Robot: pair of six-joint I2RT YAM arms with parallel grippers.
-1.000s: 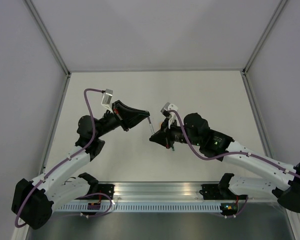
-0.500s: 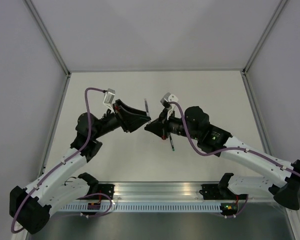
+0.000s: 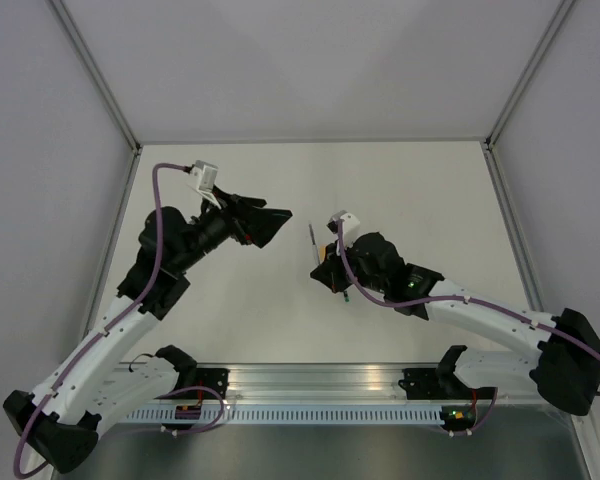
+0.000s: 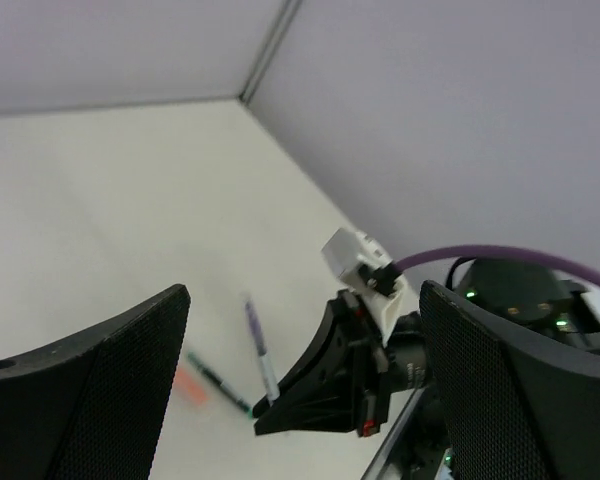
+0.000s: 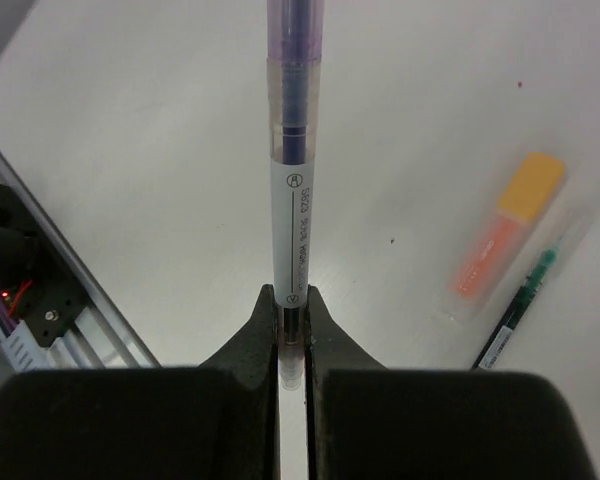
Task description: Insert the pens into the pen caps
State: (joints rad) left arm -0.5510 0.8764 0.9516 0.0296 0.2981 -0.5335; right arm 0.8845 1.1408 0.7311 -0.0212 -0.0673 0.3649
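My right gripper (image 5: pixel 292 310) is clenched on the pale pen (image 5: pixel 293 200), which projects straight ahead of it. The orange pen (image 5: pixel 508 225) and green pen (image 5: pixel 517 310) lie to its right. My left gripper (image 3: pixel 272 226) is released, jaws spread wide.

Left hand (image 3: pixel 276 226) spread wide; right hand (image 3: pixel 322 268) pinches thin pen (image 3: pixel 311 238); hands near, not touching.

One overhead camera, two on the wrists.
Top view looks down from above the near edge over the whole table (image 3: pixel 400 180). Left wrist faces right at the right gripper (image 4: pixel 263 412); right wrist looks closely along its purple-capped pen (image 5: pixel 292 200). Both show the orange highlighter (image 4: pixel 189 385) (image 5: pixel 505 240).
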